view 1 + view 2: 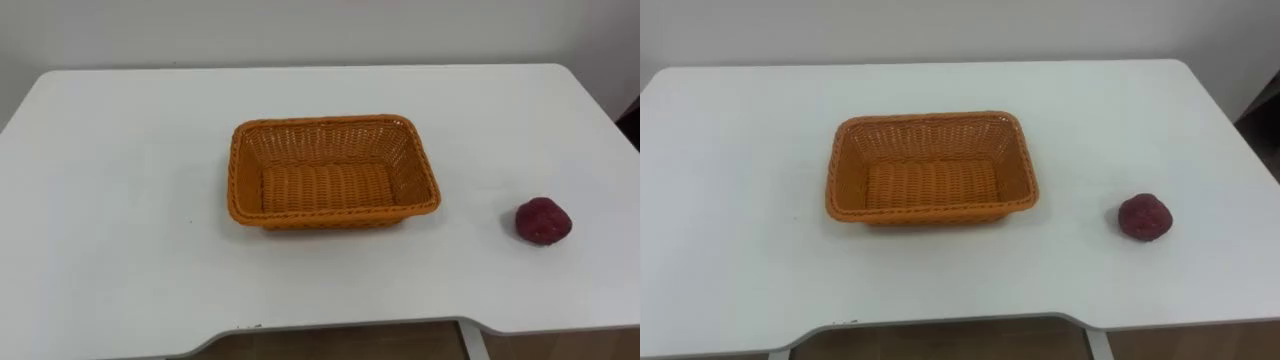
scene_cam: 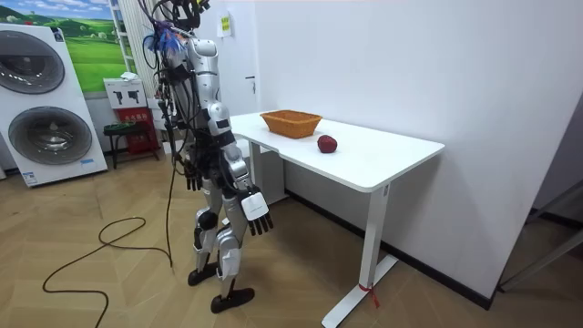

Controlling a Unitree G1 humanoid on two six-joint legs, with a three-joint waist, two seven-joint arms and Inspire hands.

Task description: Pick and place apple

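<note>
Bench (image 1: 120, 250) front edge is closest to the head camera. White top, two items on it. Basket (image 1: 410, 170) sits mid-bench: orange wicker, rectangular, upright, empty. Apple (image 1: 543, 221) rests on the bench right of the basket, well apart from it and a bit nearer the front edge than the basket's middle. Dark red, looks lumpy, nothing touching it.

Right robot hand (image 2: 256, 210) hangs at the robot's side in the room view, below bench height, fingers straight and relaxed, holding nothing. Left robot hand (image 2: 192, 173) is down by the far hip, dark against the body; can't tell its state. Robot stands upright at the long side, facing the basket.

My read: the step in hand is the reach, not yet begun. The apple is on the basket's right, so use the right robot hand. Raise it clear of the bench edge first, then come in over the apple from above, or from the side away from the basket, fingers wide. Close round the widest part. It's round, so an off-centre nudge will likely roll it. Lift enough to clear the basket's rim, carry left, and lower inside before opening. The basket looks light, so a knock on its wall would probably shift it.
</note>
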